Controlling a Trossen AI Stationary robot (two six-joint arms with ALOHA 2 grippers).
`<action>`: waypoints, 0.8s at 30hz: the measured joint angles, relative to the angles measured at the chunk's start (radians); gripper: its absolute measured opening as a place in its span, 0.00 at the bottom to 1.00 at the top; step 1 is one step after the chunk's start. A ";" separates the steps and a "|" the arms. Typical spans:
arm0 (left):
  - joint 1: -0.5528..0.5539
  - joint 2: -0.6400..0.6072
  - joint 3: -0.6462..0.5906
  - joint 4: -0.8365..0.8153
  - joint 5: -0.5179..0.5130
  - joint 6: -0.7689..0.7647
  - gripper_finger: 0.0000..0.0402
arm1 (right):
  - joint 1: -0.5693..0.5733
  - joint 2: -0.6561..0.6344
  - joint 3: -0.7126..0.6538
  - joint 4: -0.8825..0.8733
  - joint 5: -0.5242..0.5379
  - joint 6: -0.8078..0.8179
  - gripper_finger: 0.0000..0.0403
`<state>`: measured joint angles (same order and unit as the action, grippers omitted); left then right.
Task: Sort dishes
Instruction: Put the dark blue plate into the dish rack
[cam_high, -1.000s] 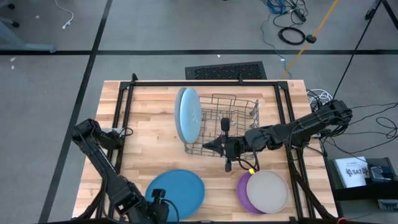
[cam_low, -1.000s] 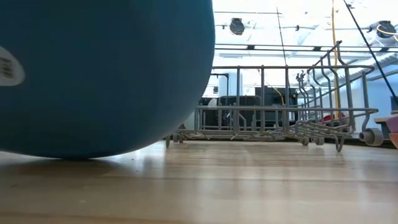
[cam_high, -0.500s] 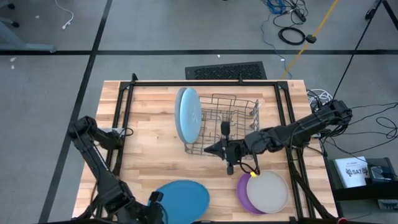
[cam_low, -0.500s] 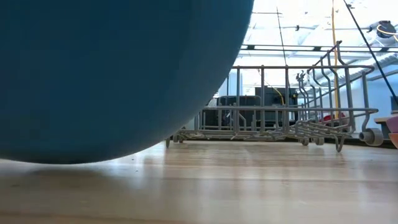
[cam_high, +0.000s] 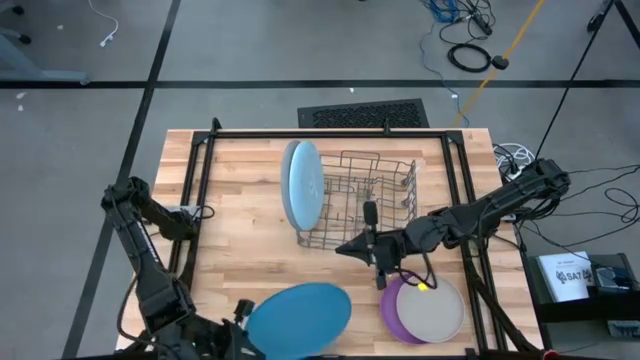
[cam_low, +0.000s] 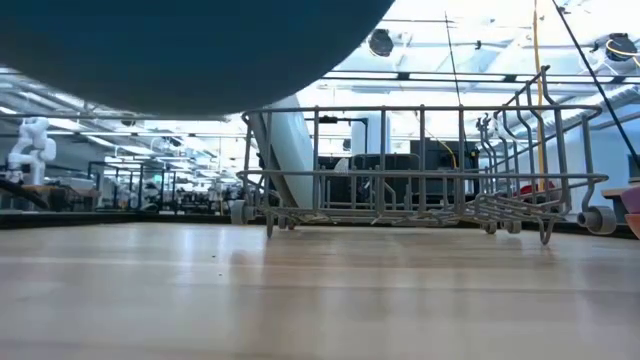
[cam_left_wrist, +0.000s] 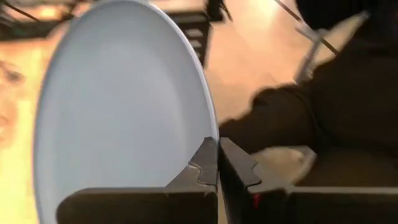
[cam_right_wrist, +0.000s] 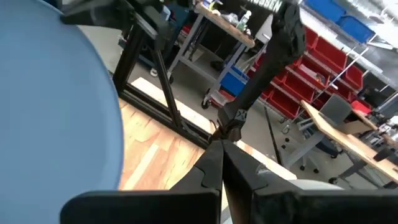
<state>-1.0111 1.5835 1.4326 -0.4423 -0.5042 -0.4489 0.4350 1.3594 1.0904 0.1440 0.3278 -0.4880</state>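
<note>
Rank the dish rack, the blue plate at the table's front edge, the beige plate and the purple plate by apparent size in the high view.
1. dish rack
2. blue plate, lifted nearer the camera, so perhaps flattered
3. beige plate
4. purple plate: mostly hidden under the beige plate, so its rank is unsure

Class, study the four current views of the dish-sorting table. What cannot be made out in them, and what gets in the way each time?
- Purple plate, high view: mostly covered by the beige-grey plate on top.
- Darker blue plate, high view: near rim cut off by the picture's bottom edge.
- Left gripper, high view: fingers cut off by that same edge.
- Light blue plate, low view: upper part hidden behind the lifted darker blue plate.
- Right gripper: nothing visibly held.
</note>
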 joint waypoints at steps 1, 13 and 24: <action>0.000 -0.009 0.000 0.001 -0.033 0.011 0.00 | 0.008 -0.010 0.000 -0.003 0.015 -0.004 0.00; 0.062 -0.067 0.001 0.184 -0.429 0.195 0.00 | 0.102 -0.118 0.000 -0.048 0.212 -0.083 0.00; 0.196 -0.070 0.002 0.320 -0.365 0.341 0.00 | 0.109 -0.109 0.000 -0.084 0.226 -0.037 0.00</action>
<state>-0.8147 1.5137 1.4349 -0.1228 -0.8695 -0.1075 0.5438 1.2500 1.0908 0.0599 0.5535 -0.5247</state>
